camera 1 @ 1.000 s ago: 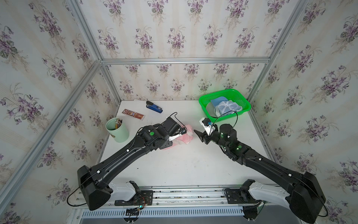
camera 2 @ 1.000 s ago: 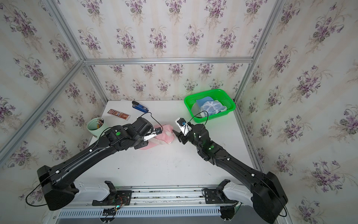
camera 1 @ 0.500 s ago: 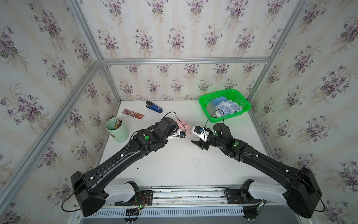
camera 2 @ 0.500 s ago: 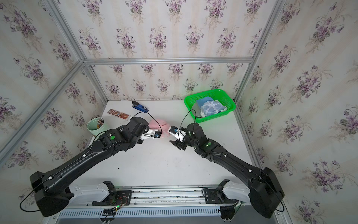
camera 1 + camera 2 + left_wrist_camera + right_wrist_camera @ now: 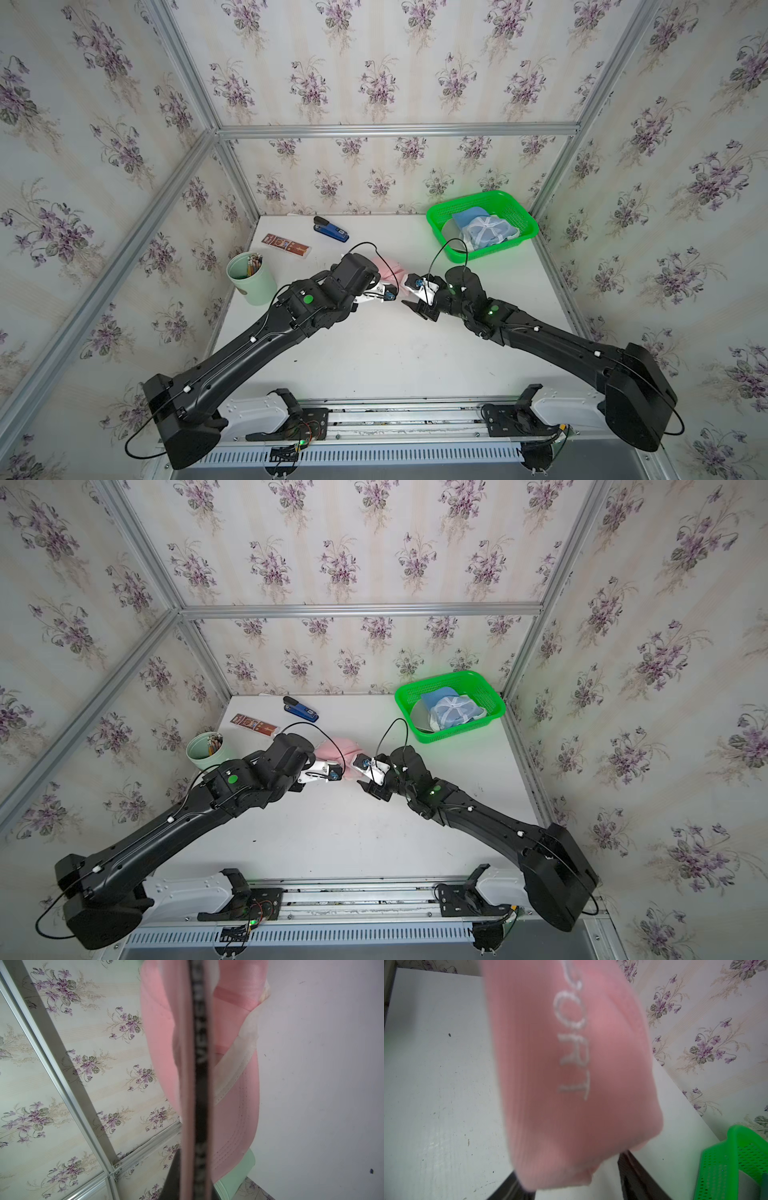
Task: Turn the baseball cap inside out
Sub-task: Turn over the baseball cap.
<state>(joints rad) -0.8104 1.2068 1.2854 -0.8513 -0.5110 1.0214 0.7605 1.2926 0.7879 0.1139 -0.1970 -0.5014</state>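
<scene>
A cup [image 5: 251, 279] of pencils stands at the table's [image 5: 374, 357] 9 o'clock edge, and a stapler [image 5: 331, 230] lies at 11. Near the centre, the left gripper [image 5: 390, 291] is clamped tight on the pink cap [image 5: 388, 266] (its wrist view shows fabric on both sides of the fingers). At the cap's 4 o'clock, the right gripper [image 5: 415, 309] has its jaws spread, with the cap's lettered front just ahead. Whether it touches, I cannot tell. A green basket [image 5: 498, 251] sits at 1 o'clock.

Robot lab test cell, floral wallpaper panels [image 5: 374, 75] on bare aluminium frame [image 5: 395, 129], white worktop [image 5: 374, 357], arm mounting rail [image 5: 395, 415] along its front edge
</scene>
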